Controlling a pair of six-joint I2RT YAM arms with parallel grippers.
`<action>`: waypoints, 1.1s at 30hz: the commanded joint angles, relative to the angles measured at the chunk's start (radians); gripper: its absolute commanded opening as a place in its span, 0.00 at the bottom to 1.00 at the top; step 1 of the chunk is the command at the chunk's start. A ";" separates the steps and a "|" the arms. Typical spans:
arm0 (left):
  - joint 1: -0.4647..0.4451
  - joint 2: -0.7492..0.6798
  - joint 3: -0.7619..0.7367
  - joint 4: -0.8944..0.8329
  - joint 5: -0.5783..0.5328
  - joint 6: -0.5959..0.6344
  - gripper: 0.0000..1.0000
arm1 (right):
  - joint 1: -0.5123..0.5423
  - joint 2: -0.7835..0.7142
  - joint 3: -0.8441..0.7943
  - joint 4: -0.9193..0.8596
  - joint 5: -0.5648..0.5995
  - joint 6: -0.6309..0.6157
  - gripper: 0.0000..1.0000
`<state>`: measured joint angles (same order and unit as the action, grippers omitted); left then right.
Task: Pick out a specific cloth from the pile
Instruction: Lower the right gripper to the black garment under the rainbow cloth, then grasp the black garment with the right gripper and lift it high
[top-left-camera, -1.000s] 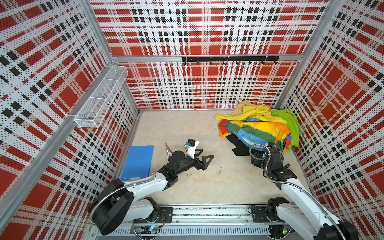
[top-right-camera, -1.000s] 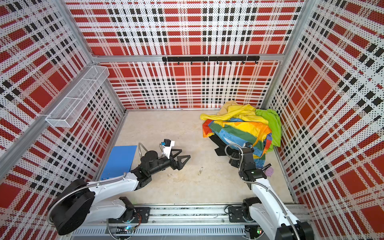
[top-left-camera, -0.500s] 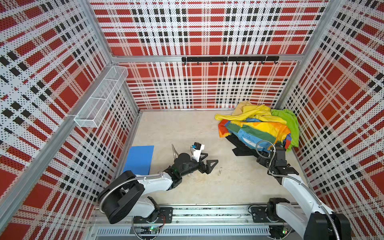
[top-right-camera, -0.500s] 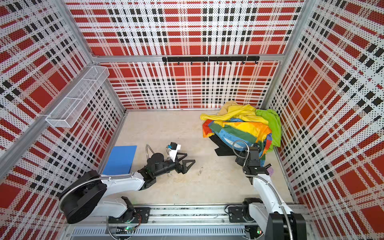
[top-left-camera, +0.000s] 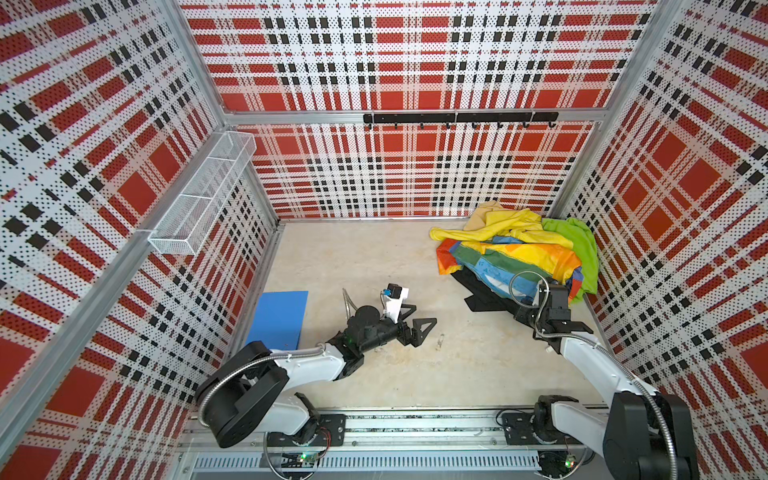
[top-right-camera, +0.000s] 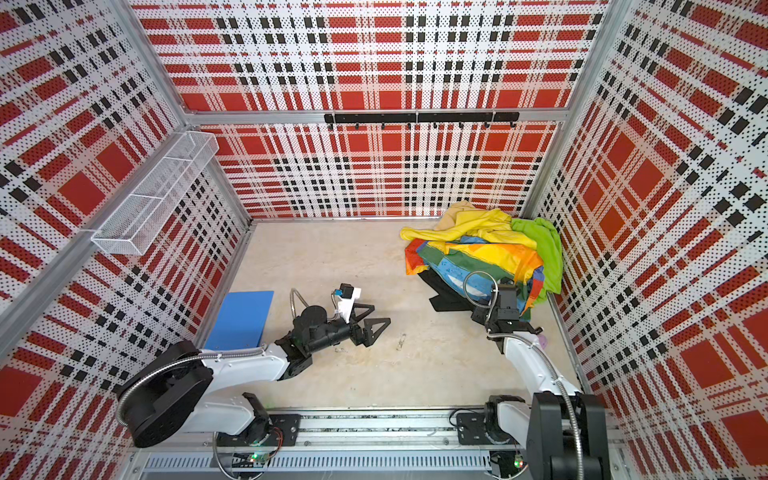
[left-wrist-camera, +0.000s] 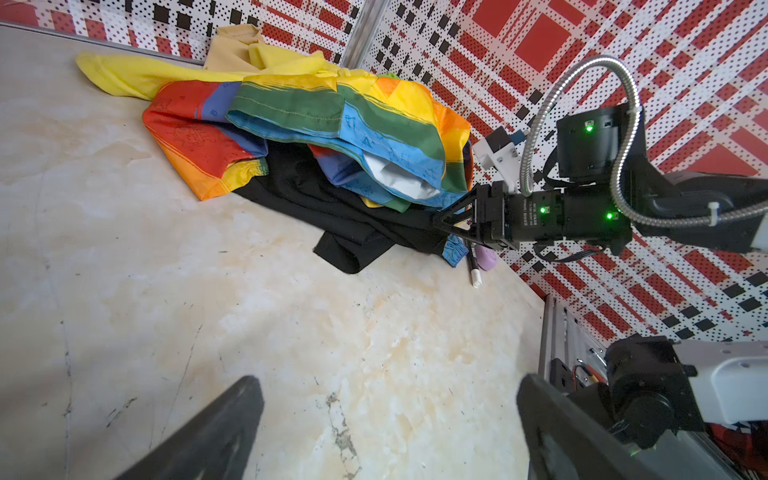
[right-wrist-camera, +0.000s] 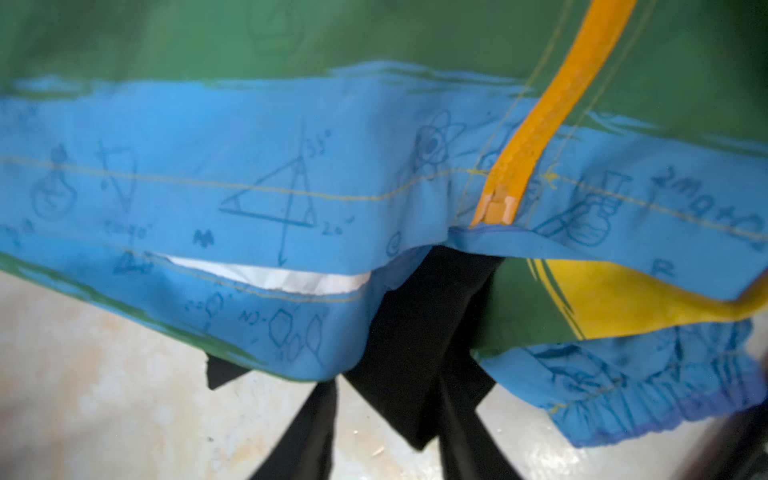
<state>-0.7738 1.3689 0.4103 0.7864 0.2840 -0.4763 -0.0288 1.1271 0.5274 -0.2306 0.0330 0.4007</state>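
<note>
Showing only its near folds, the cloth (left-wrist-camera: 353, 232) is lying at the right of the floor (top-left-camera: 374, 257), pinned under the near edge of the pile (top-left-camera: 519, 253) and not yet pulled free. The right claw (left-wrist-camera: 438, 220) is holding its fingers apart at one black fold, so the grab is not yet made and the drag clear is waiting to be done. The left claw (top-left-camera: 417, 319) is hovering mid-floor, spread wide and holding nothing.

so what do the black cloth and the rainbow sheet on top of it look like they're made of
Black cloth: probably a soft, matte knit or cotton-like fabric; it takes no shine and lies in limp folds.
Rainbow sheet: thin, smooth woven fabric, perhaps a light synthetic; it shows crisp stitched seams, printed doodles, an orange zip and a white lining.
</note>
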 joint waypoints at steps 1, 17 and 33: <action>0.001 -0.030 -0.002 0.038 -0.011 -0.017 0.99 | -0.003 -0.009 0.028 0.029 0.037 -0.012 0.16; 0.015 -0.046 0.001 0.028 -0.005 -0.028 0.99 | -0.003 -0.115 0.202 -0.109 0.073 -0.051 0.00; 0.010 -0.038 0.024 0.005 -0.018 -0.034 0.99 | -0.003 -0.105 0.523 -0.180 0.087 -0.101 0.00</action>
<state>-0.7647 1.3327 0.4103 0.7906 0.2726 -0.4984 -0.0284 1.0203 0.9844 -0.4614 0.0967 0.3271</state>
